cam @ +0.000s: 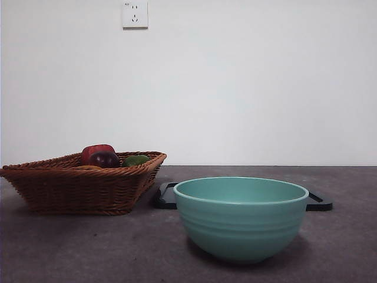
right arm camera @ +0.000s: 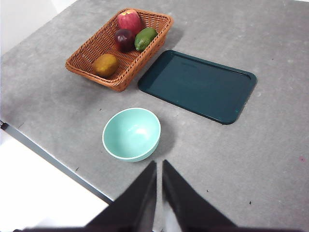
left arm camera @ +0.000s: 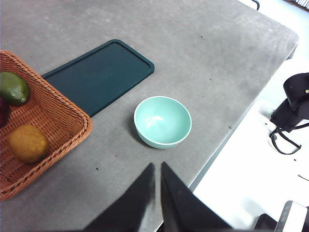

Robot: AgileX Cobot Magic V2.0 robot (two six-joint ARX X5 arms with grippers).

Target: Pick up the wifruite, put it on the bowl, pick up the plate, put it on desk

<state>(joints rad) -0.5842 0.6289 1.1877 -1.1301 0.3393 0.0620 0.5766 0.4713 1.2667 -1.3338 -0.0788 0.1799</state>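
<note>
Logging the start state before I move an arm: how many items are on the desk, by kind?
Fruit: 4, all in the basket: orange wifruite, red apple, dark purple fruit, green fruit
Basket: 1
Bowl: 1
Dark tray: 1
Total: 7

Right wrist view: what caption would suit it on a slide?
Empty bowl beside dark tray; fruit basket behind.

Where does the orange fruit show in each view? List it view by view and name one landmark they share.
Front view: the orange fruit barely peeks over the wicker basket rim, left.
Left wrist view: in the basket's corner, at the picture's left edge.
Right wrist view: in the basket's corner nearest the bowl.
Shared landmark: the teal bowl.
</note>
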